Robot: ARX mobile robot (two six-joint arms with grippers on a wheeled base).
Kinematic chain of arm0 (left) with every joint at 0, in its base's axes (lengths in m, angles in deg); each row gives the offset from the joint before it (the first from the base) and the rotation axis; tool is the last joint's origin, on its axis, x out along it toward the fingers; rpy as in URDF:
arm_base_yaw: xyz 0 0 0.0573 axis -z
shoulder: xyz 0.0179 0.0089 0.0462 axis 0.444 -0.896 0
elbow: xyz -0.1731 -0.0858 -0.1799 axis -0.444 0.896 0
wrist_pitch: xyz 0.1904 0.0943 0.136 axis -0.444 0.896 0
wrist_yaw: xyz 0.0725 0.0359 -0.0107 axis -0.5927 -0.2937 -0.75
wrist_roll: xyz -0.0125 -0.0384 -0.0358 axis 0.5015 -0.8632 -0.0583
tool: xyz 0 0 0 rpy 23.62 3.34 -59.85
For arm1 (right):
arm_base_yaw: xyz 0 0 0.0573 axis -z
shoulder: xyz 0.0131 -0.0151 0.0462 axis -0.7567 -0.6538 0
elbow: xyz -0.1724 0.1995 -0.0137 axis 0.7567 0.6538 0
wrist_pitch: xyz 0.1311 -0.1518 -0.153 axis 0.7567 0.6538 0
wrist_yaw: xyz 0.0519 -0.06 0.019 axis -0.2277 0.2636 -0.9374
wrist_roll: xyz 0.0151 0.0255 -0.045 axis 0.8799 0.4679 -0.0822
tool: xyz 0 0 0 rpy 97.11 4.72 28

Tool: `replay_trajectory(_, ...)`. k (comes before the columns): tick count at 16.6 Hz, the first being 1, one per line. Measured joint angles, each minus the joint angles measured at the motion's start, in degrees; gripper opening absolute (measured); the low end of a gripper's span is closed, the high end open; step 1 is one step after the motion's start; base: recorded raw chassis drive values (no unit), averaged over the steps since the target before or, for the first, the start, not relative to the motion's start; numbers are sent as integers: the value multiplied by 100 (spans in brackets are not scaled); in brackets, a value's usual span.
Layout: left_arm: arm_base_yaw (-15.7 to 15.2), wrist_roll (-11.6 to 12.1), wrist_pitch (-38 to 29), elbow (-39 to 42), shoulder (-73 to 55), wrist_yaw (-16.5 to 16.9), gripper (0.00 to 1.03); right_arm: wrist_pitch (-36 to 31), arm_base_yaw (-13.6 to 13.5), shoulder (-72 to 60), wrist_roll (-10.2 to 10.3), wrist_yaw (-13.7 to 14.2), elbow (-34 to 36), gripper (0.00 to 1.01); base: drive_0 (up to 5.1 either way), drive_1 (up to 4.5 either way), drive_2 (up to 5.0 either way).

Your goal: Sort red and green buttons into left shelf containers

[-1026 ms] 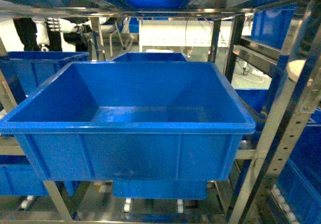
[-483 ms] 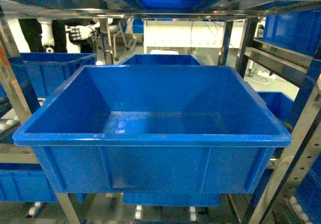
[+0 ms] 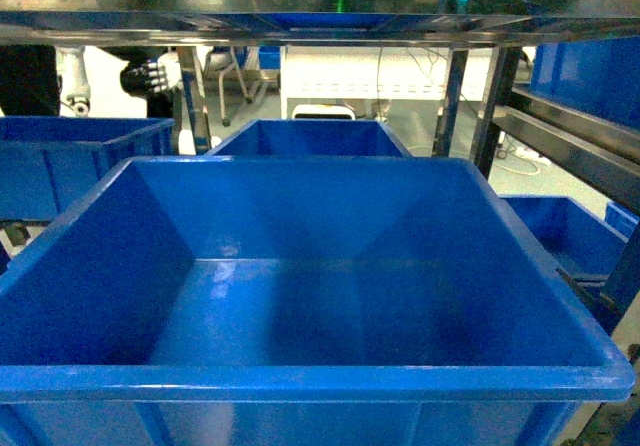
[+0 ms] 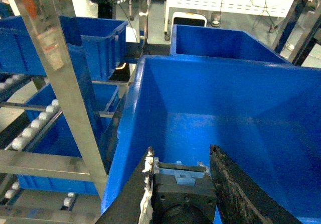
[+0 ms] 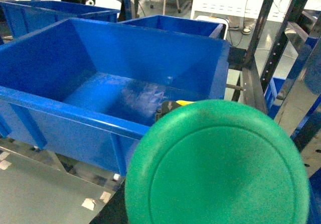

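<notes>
Head view: big blue tub (image 3: 300, 376) fills the frame, sitting on the steel shelf rack (image 3: 300, 28). Nothing visible on the tub floor. A 2nd blue tub (image 3: 310, 138) sits directly behind it, a 3rd (image 3: 70, 161) behind and to its left, a 4th (image 3: 560, 231) behind and to its right. Neither arm shows in this view.

Left wrist: left claw (image 4: 183, 184) sits at the big tub's near-left corner, just above the rim. Its 2 dark fingers (image 4: 241, 184) are moderately spread, with a dark grey boxy body (image 4: 183, 191) wedged between them, light clip on top. It looks like the body of a button switch; the cap is not visible, so colour can't be told. Fingers appear to touch it on both sides, so the claw is holding it. Left of the tub a steel upright (image 4: 65, 83) runs diagonally, with white roller tracks (image 4: 30, 126) and another lower tub (image 4: 60, 133) beyond it.

Right wrist: green button (image 5: 218, 166), with its round green mushroom cap facing the camera, fills the lower right of the frame. It hangs outside the big tub, off its near-right corner, above the rim level. A bit of dark body with a yellow patch (image 5: 183, 103) peeks over the cap. The right claw itself is hidden behind the cap, so I can't tell its opening.

Background past the rack: a white cabinet (image 3: 370, 71) and a humanoid robot hand (image 3: 140, 71).
</notes>
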Motion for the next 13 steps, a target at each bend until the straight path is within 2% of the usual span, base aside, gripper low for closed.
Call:
replay_trajectory(7,0,0,0,0,0,0,27,0,0,0,0,0,0,27,0,0,0)
replay_trajectory(9,0,0,24,0,2,0,27,-2,0,2,0,0,0,27,-3,425,-431)
replay_trajectory(12,0,0,-13,0,15,7,27,0,0,9,0,13,0,27,-290,493,-215)
replay_trajectory(13,2,2,2,0,0,7,27,0,0,15,0,13,0,27,0,0,0)
